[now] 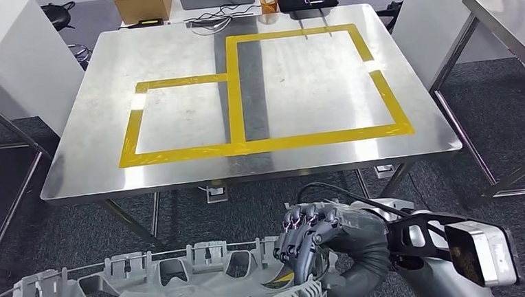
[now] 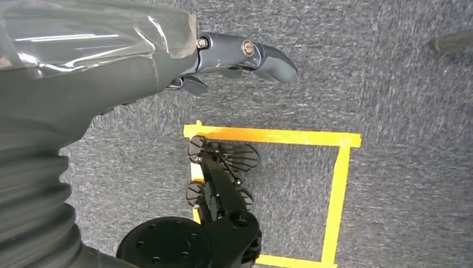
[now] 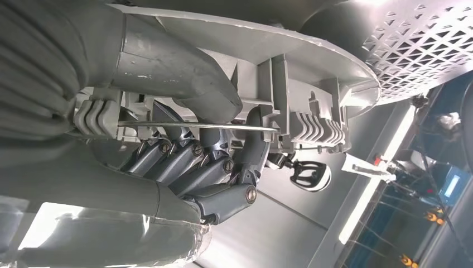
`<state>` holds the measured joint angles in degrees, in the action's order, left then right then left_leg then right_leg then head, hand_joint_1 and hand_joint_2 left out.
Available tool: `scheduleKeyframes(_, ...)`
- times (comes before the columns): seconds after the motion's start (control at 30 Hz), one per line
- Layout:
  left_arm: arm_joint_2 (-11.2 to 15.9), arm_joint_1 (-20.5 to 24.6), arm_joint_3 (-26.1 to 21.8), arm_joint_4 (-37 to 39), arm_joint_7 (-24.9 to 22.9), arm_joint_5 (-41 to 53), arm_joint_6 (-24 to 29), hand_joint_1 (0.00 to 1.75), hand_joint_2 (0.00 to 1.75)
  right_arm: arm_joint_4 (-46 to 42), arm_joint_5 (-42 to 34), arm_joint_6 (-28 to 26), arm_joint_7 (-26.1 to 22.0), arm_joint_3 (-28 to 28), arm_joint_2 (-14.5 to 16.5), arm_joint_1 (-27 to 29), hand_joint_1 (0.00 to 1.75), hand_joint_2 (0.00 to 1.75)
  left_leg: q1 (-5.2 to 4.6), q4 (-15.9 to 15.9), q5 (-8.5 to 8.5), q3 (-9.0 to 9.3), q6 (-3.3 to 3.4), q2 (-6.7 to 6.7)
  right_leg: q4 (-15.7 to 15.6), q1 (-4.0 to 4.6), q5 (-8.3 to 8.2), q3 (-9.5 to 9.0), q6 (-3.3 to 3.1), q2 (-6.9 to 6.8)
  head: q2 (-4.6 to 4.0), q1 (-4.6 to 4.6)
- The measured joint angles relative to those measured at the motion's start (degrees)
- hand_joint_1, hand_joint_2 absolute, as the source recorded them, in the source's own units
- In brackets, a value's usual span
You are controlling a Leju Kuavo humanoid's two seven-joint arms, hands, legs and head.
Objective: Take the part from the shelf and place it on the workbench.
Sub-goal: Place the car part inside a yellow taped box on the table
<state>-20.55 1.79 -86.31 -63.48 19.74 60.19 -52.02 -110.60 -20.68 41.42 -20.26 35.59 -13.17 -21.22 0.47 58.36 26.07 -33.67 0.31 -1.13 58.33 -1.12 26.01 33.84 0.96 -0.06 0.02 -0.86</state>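
Now the right hand grips the grey plastic part at its rim, at about 5 o'clock in the head view. Its dark fingers are curled over the edge of the part, and the right wrist view shows the same fingers wrapped around a ribbed section of the part, with the thick thumb on the opposite side. The part is a large curved moulding with clips and openings along its edge (it looks like a piece of car trim, but I cannot tell exactly which one). It lies at 6 to 7 o'clock in the head view, in front of the near edge of the worktop and lower in the picture, not on it.

The steel worktop carries yellow tape that marks two joined rectangles, a smaller one at 9 o'clock and a bigger one at 12 to 3 o'clock. Behind the worktop, at 12 o'clock, stand a cardboard box and some cables.

The left hand hangs over grey carpet, with nothing in it and its fingers apart; one finger is stretched out. Below it on the floor there is a square of yellow tape.
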Motion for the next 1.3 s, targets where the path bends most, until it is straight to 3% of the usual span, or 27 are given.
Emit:
scheduleKeyframes(0.07, 0.0, 0.0, 0.0, 0.0, 0.0, 0.0, -0.1, 0.0, 1.75, 0.0, 0.0, 0.0, 0.0, 0.0, 0.0, -0.1, 1.69, 1.75, 0.24, 1.9, 1.16, -0.83, -0.6, 0.19, -0.1, -0.23, 0.04, -0.35, -0.71, -0.02, 0.0, -0.13)
scheduleKeyframes(0.1, 0.0, 0.0, 0.0, 0.0, 0.0, 0.0, -0.1, 0.0, 1.75, 0.0, 0.0, 0.0, 0.0, 0.0, 0.0, -0.1, 1.69, 1.75, 0.34, 4.2, 2.35, -2.0, -0.86, 0.31, -0.2, -0.35, 0.11, -0.55, -0.97, -0.03, 0.0, -0.21)
scheduleKeyframes(0.17, 0.0, 0.0, 0.0, 0.0, 0.0, 0.0, -0.1, 0.0, 1.75, 0.0, -0.1, 0.0, 0.0, 0.0, 0.0, -0.1, 1.69, 1.75, 0.45, 12.0, 5.33, -6.14, -1.2, 0.48, -0.2, -0.19, 0.31, -0.74, -1.29, -0.05, 0.0, -0.35)
scheduleKeyframes(0.2, 0.1, 0.0, 0.0, 0.0, 0.0, 0.0, -0.1, 0.0, 1.75, 0.0, -0.2, 0.0, 0.1, 0.0, 0.0, -0.1, 1.69, 1.75, 0.48, 15.2, 6.15, -8.11, -1.26, 0.5, -0.2, -0.1, 0.39, -0.8, -1.4, -0.04, 0.0, -0.35)
scheduleKeyframes(0.23, 0.1, 0.0, 0.0, 0.0, 0.0, 0.0, -0.1, 0.0, 1.75, 0.0, -0.3, -0.1, 0.2, 0.0, 0.0, -0.1, 1.69, 1.75, 0.48, 16.6, 5.9, -9.29, -1.22, 0.52, -0.2, 0.0, 0.51, -0.91, -1.47, -0.03, 0.0, -0.35)
scheduleKeyframes(0.27, 0.1, 0.0, 0.0, 0.0, 0.0, 0.0, -0.1, 0.0, 1.75, 0.0, -0.3, -0.1, 0.2, 0.0, 0.0, -0.1, 1.69, 1.75, 0.47, 15.3, 4.43, -9.08, -1.06, 0.54, -0.1, 0.09, 0.64, -1.09, -1.52, -0.01, 0.0, -0.36)
scheduleKeyframes(0.33, 0.1, 0.0, 0.0, 0.0, 0.0, 0.0, -0.1, 0.0, 1.75, -0.1, -0.5, -0.3, 0.4, 0.0, 0.0, -0.2, 1.69, 1.75, 0.26, 8.0, 0.01, -6.06, -0.32, 0.62, -0.2, 0.23, 0.97, -1.6, -1.5, 0.04, 0.0, -0.34)
scheduleKeyframes(0.4, 0.2, 0.0, 0.0, -0.1, 0.1, 0.1, -0.1, 0.0, 1.75, -0.3, -0.6, -0.4, 0.5, 0.0, 0.0, -0.3, 1.69, 1.75, -0.19, 1.9, -2.13, -3.11, 0.47, 0.81, -0.2, 0.52, 1.31, -1.8, -1.2, 0.08, 0.0, -0.32)
scheduleKeyframes(0.47, 0.2, 0.0, 0.0, -0.1, 0.1, 0.2, -0.1, 0.0, 1.75, -0.5, -0.8, -0.6, 0.7, 0.0, 0.0, -0.3, 1.69, 1.75, -0.57, 0.5, -1.92, -2.3, 0.88, 0.86, -0.3, 0.63, 1.51, -1.78, -0.66, 0.06, 0.0, -0.32)
scheduleKeyframes(0.57, 0.2, -0.1, 0.0, -0.2, 0.4, 0.4, -0.4, 0.0, 1.75, -1.1, -0.9, -1.0, 1.1, 0.0, -0.1, -0.4, 1.69, 1.75, -0.29, -0.8, -2.27, -1.36, 1.58, 0.71, 0.9, 0.6, 2.35, -1.21, -0.03, -0.01, 0.0, -0.22)
scheduleKeyframes(0.6, 0.2, -0.1, 0.0, -0.2, 0.4, 0.4, -0.5, 0.0, 1.75, -1.3, -1.0, -1.2, 1.2, -0.1, -0.1, -0.4, 1.69, 1.75, -0.12, -1.2, -2.34, -0.96, 1.85, 0.7, 3.2, 0.61, 3.31, -0.06, -0.09, 0.0, 0.0, -0.16)
scheduleKeyframes(0.67, 0.1, 0.0, 0.0, -0.2, 0.5, 0.6, -0.6, 0.0, 1.75, -1.4, -1.0, -1.3, 1.3, -0.1, -0.3, -0.3, 1.69, 1.75, -0.13, -1.4, -2.11, -0.68, 2.23, 0.69, 10.6, 0.5, 5.89, 3.99, -0.31, 0.03, 0.0, -0.08)
scheduleKeyframes(0.73, 0.1, -0.1, 0.0, -0.2, 0.6, 0.9, -0.6, 0.0, 1.75, -1.5, -1.0, -1.4, 1.4, -0.1, -0.4, 0.0, 1.69, 1.75, -0.17, -1.4, -1.81, -0.46, 2.32, 0.62, 15.9, 0.36, 6.9, 7.47, 0.14, 0.02, 0.0, -0.08)
scheduleKeyframes(0.77, 0.1, -0.1, 0.0, -0.2, 0.7, 1.1, -0.6, 0.0, 1.75, -1.5, -1.0, -1.4, 1.4, -0.1, -0.5, 0.1, 1.69, 1.75, -0.16, -1.3, -1.65, -0.25, 2.24, 0.53, 15.4, 0.24, 6.03, 7.63, 0.66, 0.01, 0.0, -0.08)
scheduleKeyframes(0.8, 0.1, -0.1, 0.0, -0.2, 0.8, 1.2, -0.6, 0.0, 1.75, -1.5, -1.0, -1.4, 1.5, -0.1, -0.5, 0.2, 1.69, 1.75, -0.13, -1.3, -1.44, 0.04, 2.09, 0.43, 12.7, 0.08, 4.4, 6.71, 1.28, 0.0, 0.0, -0.07)
scheduleKeyframes(0.83, 0.1, -0.1, 0.0, -0.2, 0.9, 1.2, -0.6, 0.0, 1.75, -1.5, -0.9, -1.4, 1.5, -0.1, -0.6, 0.2, 1.69, 1.75, -0.1, -1.1, -1.14, 0.31, 1.85, 0.32, 8.3, -0.09, 2.29, 4.84, 1.84, -0.01, 0.0, -0.06)
scheduleKeyframes(0.87, 0.1, -0.1, 0.0, -0.2, 1.0, 1.3, -0.6, 0.0, 1.75, -1.6, -0.9, -1.4, 1.5, -0.1, -0.6, 0.2, 1.69, 1.75, -0.18, -0.8, -0.78, 0.46, 1.51, 0.22, 4.4, -0.12, 0.62, 3.0, 2.0, 0.0, 0.0, -0.06)
scheduleKeyframes(0.93, 0.1, 0.0, 0.0, -0.2, 1.1, 1.3, -0.5, 0.0, 1.75, -1.8, -0.9, -1.4, 1.5, -0.2, -0.6, 0.2, 1.69, 1.75, -0.36, -0.3, -0.12, 0.49, 0.84, 0.13, 0.1, -0.07, -0.96, 0.94, 1.34, 0.02, 0.0, -0.09)
scheduleKeyframes(1.0, 0.1, 0.0, 0.0, -0.2, 1.1, 1.3, -0.5, 0.0, 1.75, -1.9, -0.9, -1.4, 1.6, -0.3, -0.6, 0.2, 1.69, 1.75, -0.34, -0.2, 0.2, 0.49, 0.37, 0.13, -0.1, 0.09, -0.85, 0.84, 0.19, 0.05, 0.0, -0.12)
scheduleKeyframes(1.07, 0.1, 0.0, 0.0, -0.2, 1.2, 1.3, -0.5, 0.0, 1.75, -2.0, -0.9, -1.4, 1.6, -0.3, -0.6, 0.1, 1.69, 1.75, -0.09, 0.7, 0.96, 0.08, -0.16, 0.24, -0.2, -0.07, -0.66, 0.52, -0.56, 0.06, 0.0, -0.19)
scheduleKeyframes(1.13, 0.1, 0.0, 0.0, -0.3, 1.2, 1.4, -0.5, 0.0, 1.75, -2.1, -0.9, -1.4, 1.6, -0.3, -0.6, 0.1, 1.69, 1.75, 0.15, 5.7, 3.31, -2.37, -0.79, 0.46, -0.2, -0.26, -0.28, 0.01, -1.22, 0.03, 0.0, -0.35)
scheduleKeyframes(1.2, 0.1, 0.0, 0.0, -0.3, 1.3, 1.4, -0.5, 0.0, 1.75, -2.2, -0.9, -1.3, 1.6, -0.2, -0.6, 0.2, 1.69, 1.75, 0.27, 13.7, 6.1, -6.75, -1.18, 0.67, -0.2, -0.13, 0.23, -0.44, -1.67, 0.03, 0.0, -0.42)
scheduleKeyframes(1.23, 0.2, 0.0, 0.0, -0.3, 1.4, 1.4, -0.6, 0.0, 1.75, -2.2, -0.9, -1.3, 1.6, -0.2, -0.6, 0.2, 1.69, 1.75, 0.28, 16.5, 6.52, -8.59, -1.22, 0.74, -0.2, -0.04, 0.5, -0.73, -1.76, 0.05, 0.0, -0.42)
scheduleKeyframes(1.27, 0.2, 0.0, 0.0, -0.3, 1.5, 1.5, -0.6, 0.0, 1.75, -2.2, -0.9, -1.3, 1.6, -0.2, -0.6, 0.2, 1.69, 1.75, 0.28, 16.9, 5.75, -9.29, -1.14, 0.78, -0.2, 0.03, 0.78, -1.09, -1.77, 0.08, 0.0, -0.42)
scheduleKeyframes(1.3, 0.2, 0.0, 0.0, -0.3, 1.5, 1.5, -0.7, 0.0, 1.75, -2.2, -0.9, -1.3, 1.6, -0.2, -0.6, 0.2, 1.69, 1.75, 0.25, 15.1, 3.96, -8.86, -0.94, 0.79, -0.2, 0.11, 1.1, -1.56, -1.75, 0.11, 0.0, -0.42)
